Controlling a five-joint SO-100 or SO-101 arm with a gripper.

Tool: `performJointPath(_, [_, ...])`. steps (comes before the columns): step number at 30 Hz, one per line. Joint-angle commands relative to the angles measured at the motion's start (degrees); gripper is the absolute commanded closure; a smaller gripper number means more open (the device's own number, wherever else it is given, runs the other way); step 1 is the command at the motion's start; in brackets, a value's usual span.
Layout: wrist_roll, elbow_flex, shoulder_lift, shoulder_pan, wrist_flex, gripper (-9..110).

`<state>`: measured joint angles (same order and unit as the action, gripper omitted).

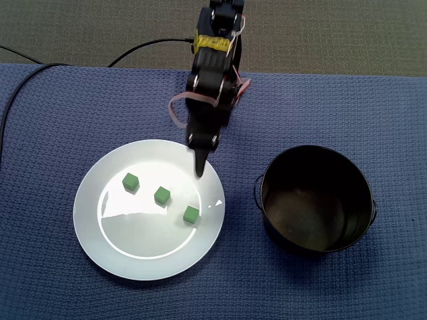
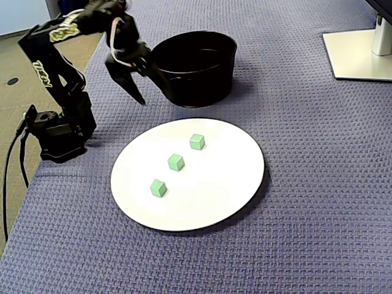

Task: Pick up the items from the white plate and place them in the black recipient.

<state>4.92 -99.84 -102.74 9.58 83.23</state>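
Three small green cubes lie on the white plate (image 1: 133, 250) (image 2: 214, 196): one on the left (image 1: 130, 181) (image 2: 158, 188), one in the middle (image 1: 162, 195) (image 2: 176, 162), one on the right (image 1: 191, 214) (image 2: 197, 141). The black pot (image 1: 313, 247) (image 2: 202, 86) stands beside the plate and looks empty. My gripper (image 1: 199, 171) (image 2: 141, 100) points down with its fingers closed to a point and nothing between them. In both fixed views it hangs raised near the plate's rim on the arm's side, next to the pot, well apart from the cubes.
A blue woven mat (image 1: 373, 107) covers the table. The arm's base (image 2: 58, 131) sits at the mat's edge, with cables (image 1: 27, 73) trailing off it. A white monitor foot (image 2: 361, 55) stands at one corner.
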Motion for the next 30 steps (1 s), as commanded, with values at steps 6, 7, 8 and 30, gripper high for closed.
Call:
performJointPath(6, [2.99,9.14,19.16,3.69,-10.90,79])
performJointPath(7, [2.72,9.76,20.21,3.78,-11.78,79])
performJointPath(8, [2.46,10.20,21.09,3.78,-12.66,79])
performJointPath(30, [1.14,9.23,30.23,1.41,-24.96,84])
